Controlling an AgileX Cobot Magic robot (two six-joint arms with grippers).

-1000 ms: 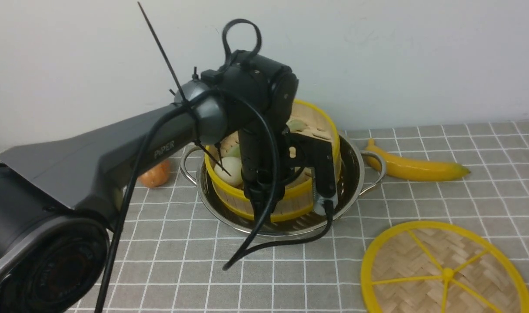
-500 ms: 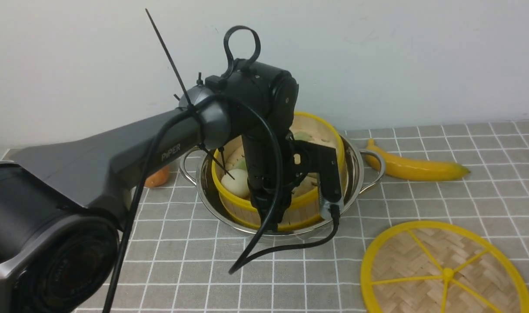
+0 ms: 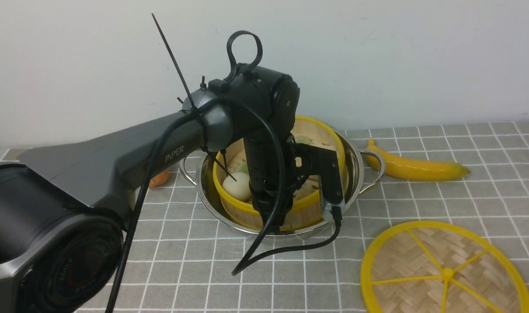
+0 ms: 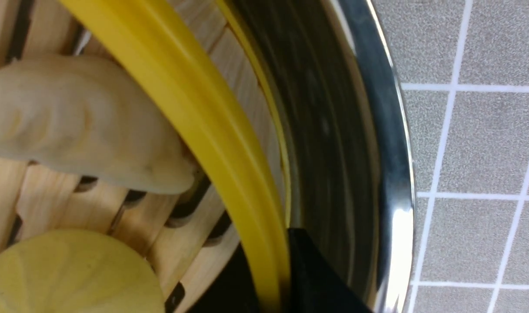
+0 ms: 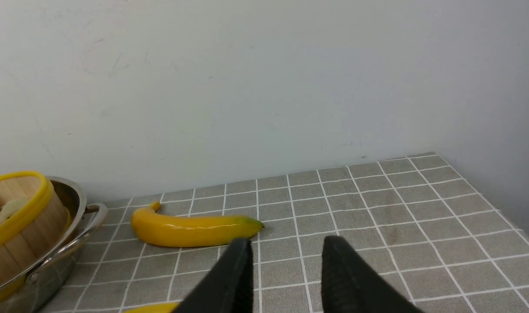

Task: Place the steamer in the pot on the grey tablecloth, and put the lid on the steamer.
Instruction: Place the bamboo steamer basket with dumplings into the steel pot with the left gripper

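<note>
The steamer (image 3: 237, 208), a bamboo basket with a yellow rim, sits low inside the shiny pot (image 3: 355, 174) on the grey tablecloth (image 3: 420, 204), almost level. It holds a pale dumpling (image 4: 81, 126) and buns. My left gripper (image 3: 278, 214) reaches down over the pot's near side. In the left wrist view that left gripper (image 4: 271, 266) is shut on the steamer's yellow rim (image 4: 194, 108), one finger inside and one between rim and pot wall (image 4: 390, 174). The lid (image 3: 442, 269) lies flat at the front right. My right gripper (image 5: 286, 250) hovers open over bare cloth, holding nothing.
A banana (image 3: 414, 167) lies right of the pot, close to its handle. An orange fruit (image 3: 160, 177) sits left of the pot, mostly hidden behind my left arm. The wall runs just behind the pot. The cloth's right edge (image 5: 507, 217) has no wall along it.
The steamer has gone from tilted above the pot to sitting lower and nearly level inside it. My left wrist sank with it, still shut on the rim.
</note>
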